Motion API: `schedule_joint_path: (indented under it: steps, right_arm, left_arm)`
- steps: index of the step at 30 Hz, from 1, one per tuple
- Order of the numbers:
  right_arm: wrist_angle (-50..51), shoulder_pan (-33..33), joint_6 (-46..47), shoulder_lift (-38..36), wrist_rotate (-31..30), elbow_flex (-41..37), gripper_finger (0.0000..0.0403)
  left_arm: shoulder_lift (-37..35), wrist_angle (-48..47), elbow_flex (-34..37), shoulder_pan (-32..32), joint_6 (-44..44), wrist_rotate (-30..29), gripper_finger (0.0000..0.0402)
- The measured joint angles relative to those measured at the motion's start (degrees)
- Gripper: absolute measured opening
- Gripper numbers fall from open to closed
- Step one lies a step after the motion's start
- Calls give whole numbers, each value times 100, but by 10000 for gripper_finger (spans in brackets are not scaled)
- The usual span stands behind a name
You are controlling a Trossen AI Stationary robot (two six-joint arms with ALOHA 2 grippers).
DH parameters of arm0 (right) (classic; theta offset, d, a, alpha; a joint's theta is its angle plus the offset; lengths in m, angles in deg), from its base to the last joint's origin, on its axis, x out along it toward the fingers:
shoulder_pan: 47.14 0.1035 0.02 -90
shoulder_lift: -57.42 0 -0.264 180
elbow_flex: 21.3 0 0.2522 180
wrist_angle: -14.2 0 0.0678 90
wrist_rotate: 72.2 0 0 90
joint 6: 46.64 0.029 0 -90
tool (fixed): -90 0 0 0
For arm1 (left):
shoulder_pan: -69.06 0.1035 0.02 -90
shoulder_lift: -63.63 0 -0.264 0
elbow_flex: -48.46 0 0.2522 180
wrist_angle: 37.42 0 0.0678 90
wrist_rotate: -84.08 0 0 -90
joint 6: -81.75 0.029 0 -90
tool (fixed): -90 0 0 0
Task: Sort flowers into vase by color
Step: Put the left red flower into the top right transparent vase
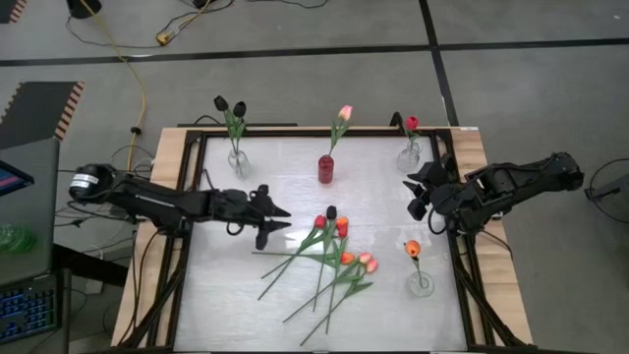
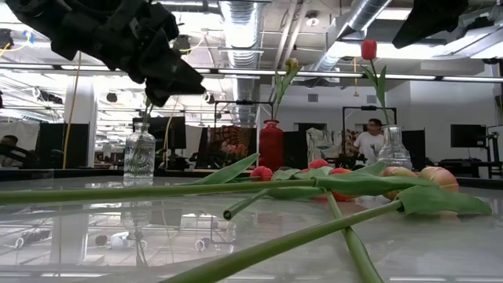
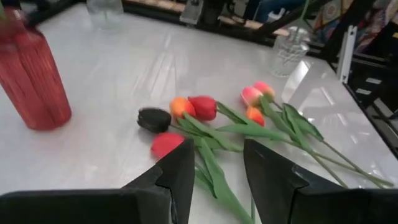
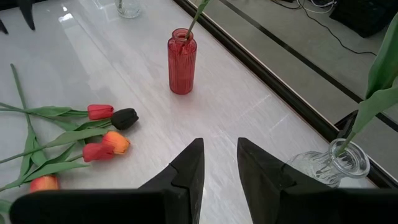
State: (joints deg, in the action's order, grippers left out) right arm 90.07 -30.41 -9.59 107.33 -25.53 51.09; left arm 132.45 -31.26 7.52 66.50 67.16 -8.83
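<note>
Four vases already hold flowers, so the sorting looks partly done. On the white table (image 1: pixel 226 305), the clear vase (image 1: pixel 237 160) at the far left carries two black tulips, the red vase (image 1: pixel 325 169) at far centre a pink one, the clear vase (image 1: pixel 410 152) at far right a red one, and the near-right clear vase (image 1: pixel 421 284) an orange one. What is left is the loose pile of tulips (image 1: pixel 334 258) lying flat at table centre, roughly seven or eight by the high view: red, orange, pink and one black head, stems crossing and leaves overlapping, so picking one stem out cleanly looks awkward.

Both arms hang above the table. The left gripper (image 3: pixel 214 165) hovers just beside the pile's heads, fingers parted with a clear gap and nothing between them. The right gripper (image 4: pixel 219 163) sits at the right side, between the red-tulip vase and the orange one, fingers likewise apart and empty.

A yellow cable (image 1: pixel 138 74) trails across the floor beyond the table, clear of the work.
</note>
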Motion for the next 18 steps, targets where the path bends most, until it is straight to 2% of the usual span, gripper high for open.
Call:
schedule_joint_path:
  steps: [6, 10, 18]
  right_arm:
    - [-14, 0, 0, -1, -2, 1, 121]
    - [-53, 0, 2, -1, -1, 1, 121]
    - [-52, 0, 2, -1, 0, 1, 121]
  left_arm:
    - [959, 12, -474, -329, -199, -334, 126]
    - [1540, -54, -868, -393, -706, -397, 126]
    - [2349, -1305, -1744, -393, -1320, -316, 126]
